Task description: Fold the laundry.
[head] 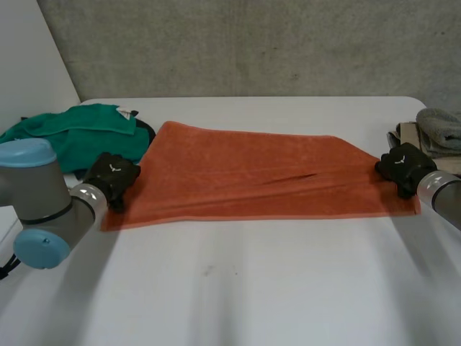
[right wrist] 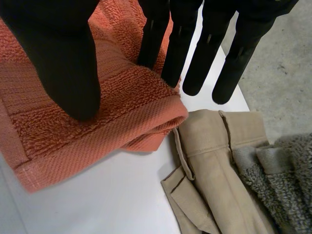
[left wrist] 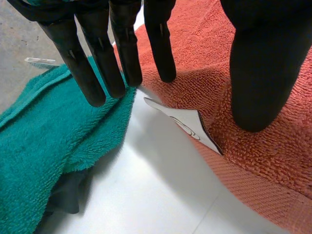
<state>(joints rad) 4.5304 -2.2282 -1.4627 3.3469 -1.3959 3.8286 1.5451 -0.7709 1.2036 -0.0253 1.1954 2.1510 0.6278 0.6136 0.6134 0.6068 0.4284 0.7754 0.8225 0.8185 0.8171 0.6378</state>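
Note:
An orange towel (head: 245, 173) lies spread flat across the middle of the white table (head: 238, 281). My left hand (head: 112, 176) is at its left edge near the front corner. There the thumb (left wrist: 263, 73) rests on the orange towel (left wrist: 273, 161) and the straight fingers (left wrist: 117, 53) reach past its edge, beside a white label (left wrist: 187, 124). My right hand (head: 403, 166) is at the towel's right edge. Its thumb (right wrist: 58, 58) presses the orange towel (right wrist: 122, 112), whose hem is bunched into a ridge against the straight fingers (right wrist: 151, 44).
A green towel (head: 86, 130) lies heaped at the back left, over a dark cloth (left wrist: 68, 195), touching the left fingertips. At the back right lie a beige garment (right wrist: 214, 161) and a grey fleecy cloth (head: 439, 130), close to the right hand.

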